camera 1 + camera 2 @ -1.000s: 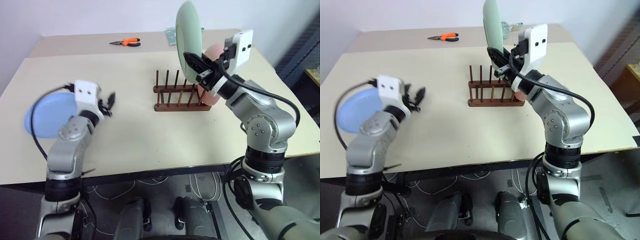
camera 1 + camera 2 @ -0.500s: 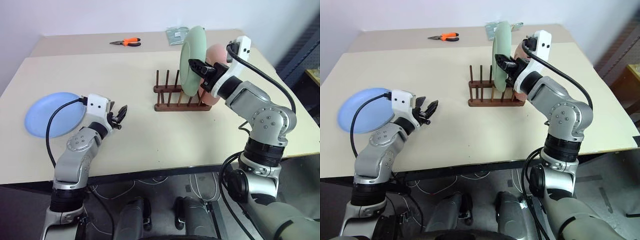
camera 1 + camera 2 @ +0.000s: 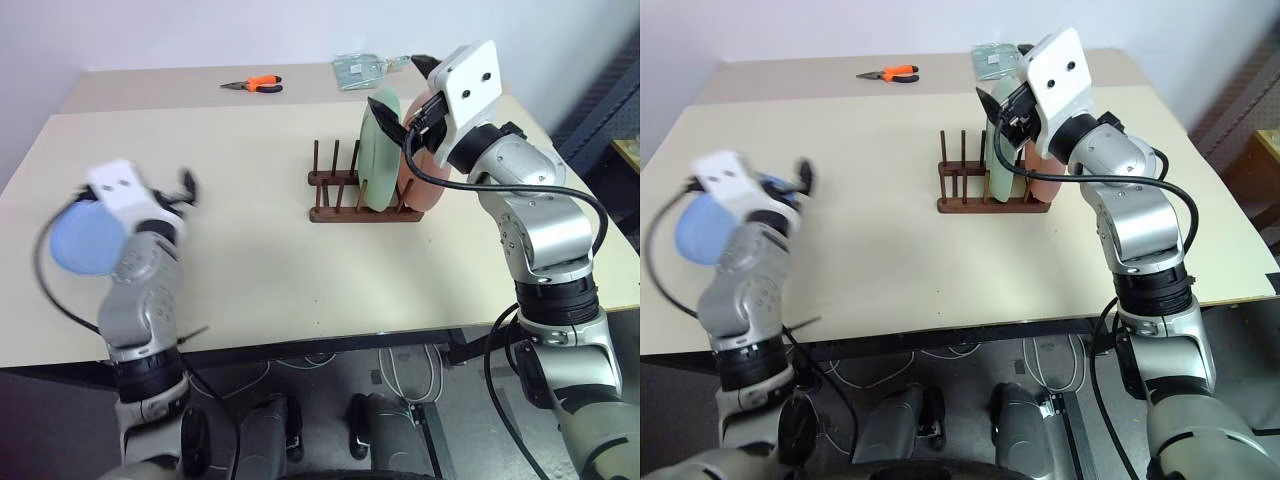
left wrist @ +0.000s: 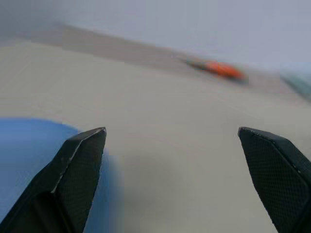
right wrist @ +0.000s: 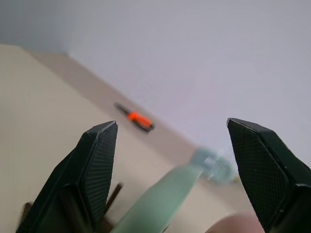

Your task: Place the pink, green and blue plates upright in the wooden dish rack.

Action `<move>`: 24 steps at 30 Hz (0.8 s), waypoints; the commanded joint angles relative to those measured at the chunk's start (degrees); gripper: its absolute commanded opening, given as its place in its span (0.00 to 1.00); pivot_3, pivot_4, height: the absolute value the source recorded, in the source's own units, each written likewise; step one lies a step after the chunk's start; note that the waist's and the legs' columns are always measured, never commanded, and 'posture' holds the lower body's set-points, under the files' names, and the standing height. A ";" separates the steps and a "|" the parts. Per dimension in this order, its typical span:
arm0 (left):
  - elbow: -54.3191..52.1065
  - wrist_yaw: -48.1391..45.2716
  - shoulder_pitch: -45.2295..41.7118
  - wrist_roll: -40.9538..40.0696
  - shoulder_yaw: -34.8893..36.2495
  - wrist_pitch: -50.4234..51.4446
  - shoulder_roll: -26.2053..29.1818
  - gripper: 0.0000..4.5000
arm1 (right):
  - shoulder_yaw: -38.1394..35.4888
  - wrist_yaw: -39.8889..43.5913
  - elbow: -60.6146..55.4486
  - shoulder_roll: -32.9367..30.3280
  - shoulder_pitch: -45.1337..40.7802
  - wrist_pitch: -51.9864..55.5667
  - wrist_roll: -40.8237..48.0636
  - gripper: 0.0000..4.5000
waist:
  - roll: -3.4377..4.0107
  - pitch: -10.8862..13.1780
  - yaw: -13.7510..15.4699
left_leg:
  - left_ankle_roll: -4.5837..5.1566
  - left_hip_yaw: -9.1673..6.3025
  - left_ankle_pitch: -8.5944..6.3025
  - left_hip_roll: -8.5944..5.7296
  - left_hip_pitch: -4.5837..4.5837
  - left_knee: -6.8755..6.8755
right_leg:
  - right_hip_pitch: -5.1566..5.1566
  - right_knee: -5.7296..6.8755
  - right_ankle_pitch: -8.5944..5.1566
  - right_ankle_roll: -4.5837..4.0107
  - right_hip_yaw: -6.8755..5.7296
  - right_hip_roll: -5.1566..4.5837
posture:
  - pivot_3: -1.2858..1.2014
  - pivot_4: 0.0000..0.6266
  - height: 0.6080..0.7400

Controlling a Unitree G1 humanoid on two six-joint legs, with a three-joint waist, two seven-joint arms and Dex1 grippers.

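Now the green step looks finished. Nearest, the left gripper (image 4: 170, 160), jaws wide and empty, hangs beside the round light blue plastic plate (image 3: 80, 243) lying flat on the beige counter (image 3: 260, 250); it needs grasping next, I judge. Farther, the dark wooden dish rack (image 3: 340, 195) holds the mint green plate (image 3: 378, 150) and salmon pink plate (image 3: 428, 185) upright, faces along the rails. Above, the right gripper (image 5: 172, 167) stands wide, empty.

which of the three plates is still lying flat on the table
The blue plate, flat near the left gripper; the green plate and pink plate stand upright in the wooden dish rack.
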 commanded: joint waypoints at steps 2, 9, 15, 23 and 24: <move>-3.42 14.71 -1.61 7.21 7.47 5.88 -0.37 1.00 | -1.08 5.40 -2.29 -0.37 -1.34 -7.07 0.65 0.93 | -0.01 0.00 0.22 | 0.00 0.00 0.00 0.00 0.00 -0.04 | 0.00 -0.01 0.00 0.00 -0.02 0.02 | 0.52 0.24 1.00; -1.12 16.79 -5.57 -0.96 18.67 19.44 -5.61 1.00 | 3.96 9.61 -7.40 3.46 3.14 -7.13 0.48 1.00 | -0.24 -0.09 1.03 | 0.00 -0.12 -0.01 0.00 0.00 0.14 | 0.13 0.01 0.00 0.01 -0.12 -0.03 | 0.52 0.24 1.00; 2.45 14.80 -7.45 -7.69 25.85 23.11 -6.20 0.48 | 5.59 10.97 -8.59 3.73 5.50 -7.92 -1.48 1.00 | -0.28 -0.06 1.08 | -0.03 -0.12 0.00 0.00 0.02 0.12 | 0.11 0.02 0.00 0.00 -0.12 -0.01 | 0.52 0.24 1.00; -2.23 4.76 -5.38 -6.83 12.32 14.96 -1.32 0.01 | 6.08 13.89 -8.08 3.65 6.33 -5.69 -1.34 1.00 | -0.30 -0.04 1.31 | -0.06 -0.11 -0.01 -0.02 0.05 0.11 | 0.13 0.02 0.00 0.00 -0.12 -0.01 | 0.52 0.24 1.00; -4.63 2.67 -5.39 -6.50 8.68 12.78 -0.94 0.01 | 6.95 14.36 -7.98 3.76 6.30 -5.71 -1.93 1.00 | -0.32 -0.03 1.41 | -0.06 -0.11 -0.01 -0.03 0.04 0.11 | 0.13 0.01 0.00 -0.01 -0.12 -0.01 | 0.52 0.24 1.00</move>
